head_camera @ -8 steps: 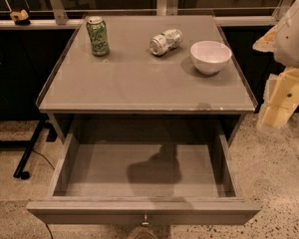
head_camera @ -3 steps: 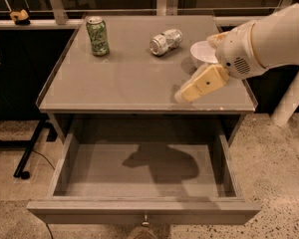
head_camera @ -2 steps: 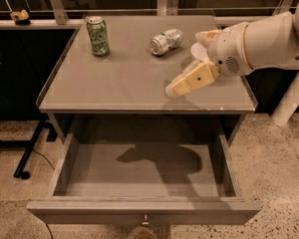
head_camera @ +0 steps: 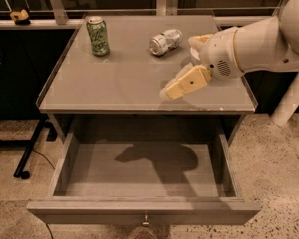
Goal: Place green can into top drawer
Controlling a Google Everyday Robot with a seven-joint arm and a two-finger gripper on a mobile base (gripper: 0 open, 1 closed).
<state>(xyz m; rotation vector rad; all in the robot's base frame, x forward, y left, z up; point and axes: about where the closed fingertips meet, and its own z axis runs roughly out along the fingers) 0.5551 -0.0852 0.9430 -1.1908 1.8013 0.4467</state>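
Though nearer green can, gripper over tabletop

Claw over table; bare surface between it and green can.

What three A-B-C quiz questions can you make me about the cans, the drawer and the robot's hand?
1. Where on the table is the green can? A. front right B. back left C. middle
2. How many cans are on it? A. one B. four C. two
3. How is the drawer? A. open, empty B. shut C. open, can inside

1 B: it stands at the back left corner; the gripper hovers over the right side, apart from it.
2 C: the green can and a silver can lying on its side.
3 A: pulled out, only a shadow inside.
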